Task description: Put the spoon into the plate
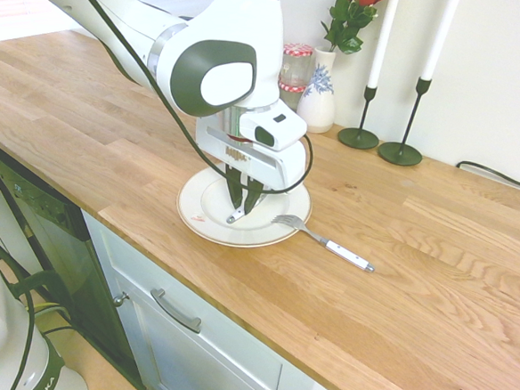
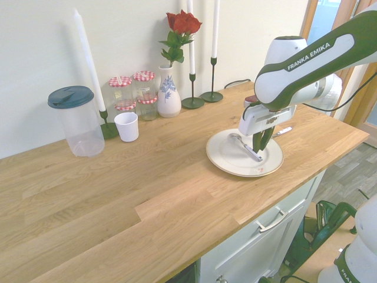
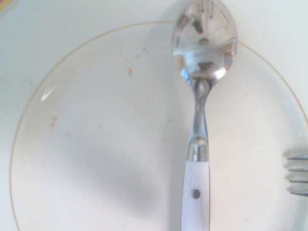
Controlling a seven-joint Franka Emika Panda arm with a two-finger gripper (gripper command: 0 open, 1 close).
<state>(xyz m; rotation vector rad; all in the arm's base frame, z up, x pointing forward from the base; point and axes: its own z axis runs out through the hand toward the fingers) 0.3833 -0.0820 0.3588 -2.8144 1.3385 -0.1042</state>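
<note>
First exterior view, pincer: my pincer (image 1: 241, 204) is pointing straight down over the plate (image 1: 201, 210), its dark fingers drawn close together into a narrow V
First exterior view, spoon: only a short shiny bit of the spoon (image 1: 235, 216) is showing just under my fingertips, inside the plate's rim line
First exterior view, neighbours: the white-handled fork (image 1: 324, 240) is lying on the wooden worktop (image 1: 414, 286) with its tines reaching onto the plate's edge, just beside my pincer
Second exterior view, spoon: the spoon (image 2: 242, 145) is lying flat across the middle of the plate (image 2: 227, 159), bowl end away from my pincer (image 2: 259, 144), handle end running to the fingers
Second exterior view, grip: I cannot tell whether I am clenching the handle or standing just clear of it
Wrist view, spoon: the spoon (image 3: 202, 96) is resting on the plate (image 3: 96, 144), with a mirror-bright bowl, a slim neck and a white riveted handle; the fork (image 3: 297, 173) is poking in at one edge
Handling, judged: it is looking light and stiff, and slick on the polished metal
Where to hold, judged: I am favouring the flat white handle near the rivet, across its narrow width, not the rounded bowl or thin neck
Task, judged: the spoon is sitting where it belongs
</note>
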